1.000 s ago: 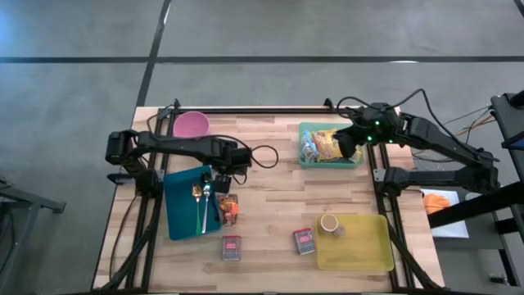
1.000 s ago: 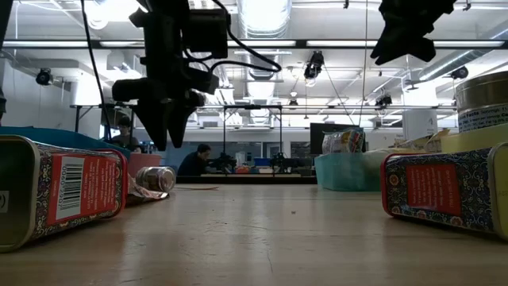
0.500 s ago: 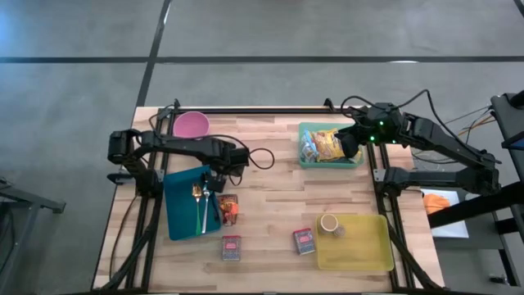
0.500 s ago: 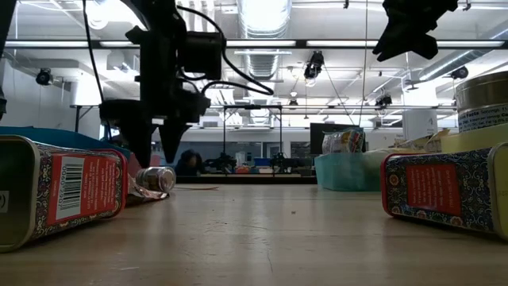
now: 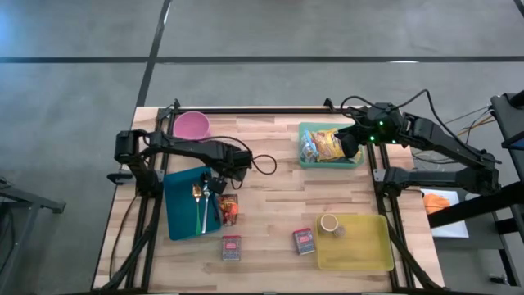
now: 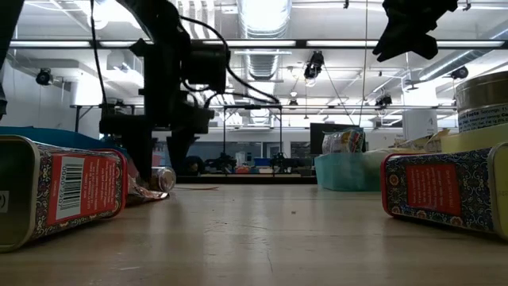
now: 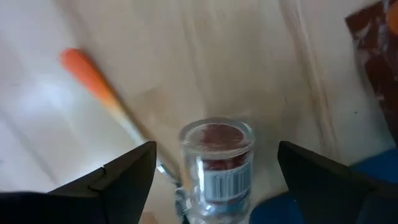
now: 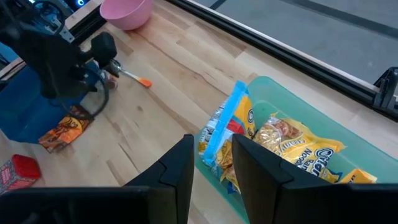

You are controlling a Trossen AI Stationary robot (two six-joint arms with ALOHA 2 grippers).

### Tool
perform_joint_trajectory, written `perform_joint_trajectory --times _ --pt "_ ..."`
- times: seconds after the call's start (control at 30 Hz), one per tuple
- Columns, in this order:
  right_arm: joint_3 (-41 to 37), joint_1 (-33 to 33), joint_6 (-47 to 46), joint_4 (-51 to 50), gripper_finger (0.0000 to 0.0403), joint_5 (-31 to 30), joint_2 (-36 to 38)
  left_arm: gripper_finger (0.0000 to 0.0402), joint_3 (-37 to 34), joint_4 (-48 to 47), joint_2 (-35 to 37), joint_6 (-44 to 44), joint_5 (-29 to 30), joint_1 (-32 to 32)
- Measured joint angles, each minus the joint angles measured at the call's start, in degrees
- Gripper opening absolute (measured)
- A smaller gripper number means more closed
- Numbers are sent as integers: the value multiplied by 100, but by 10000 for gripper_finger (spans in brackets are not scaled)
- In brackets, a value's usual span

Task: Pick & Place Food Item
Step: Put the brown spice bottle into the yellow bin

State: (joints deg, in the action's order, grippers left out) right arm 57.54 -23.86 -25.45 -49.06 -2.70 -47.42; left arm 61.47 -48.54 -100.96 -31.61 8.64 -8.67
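**Right tool over the teal bin, snacks below**

The right tool hangs above the wooden tabletop, its two dark fingers standing a narrow gap apart with nothing between them. Just beyond them sits a teal bin holding a yellow snack bag and a blue-edged packet. Farther off, the left arm reaches down beside a blue tray. Near it lie an orange-tipped utensil, an orange wrapper and a red tin. A pink bowl stands at the far edge.
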Motion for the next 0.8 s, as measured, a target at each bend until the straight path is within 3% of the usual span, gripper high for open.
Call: perform_joint_trajectory --times 0.27,0.6,0.8 --pt "-2 0 1 -12 105 13 2 289 0 -65 -249 45 -10 22" --pt "-2 0 20 -33 105 13 2 192 0 35 -243 93 -10 20" --pt "-2 0 13 -44 105 17 7 189 0 77 -243 159 -10 22"
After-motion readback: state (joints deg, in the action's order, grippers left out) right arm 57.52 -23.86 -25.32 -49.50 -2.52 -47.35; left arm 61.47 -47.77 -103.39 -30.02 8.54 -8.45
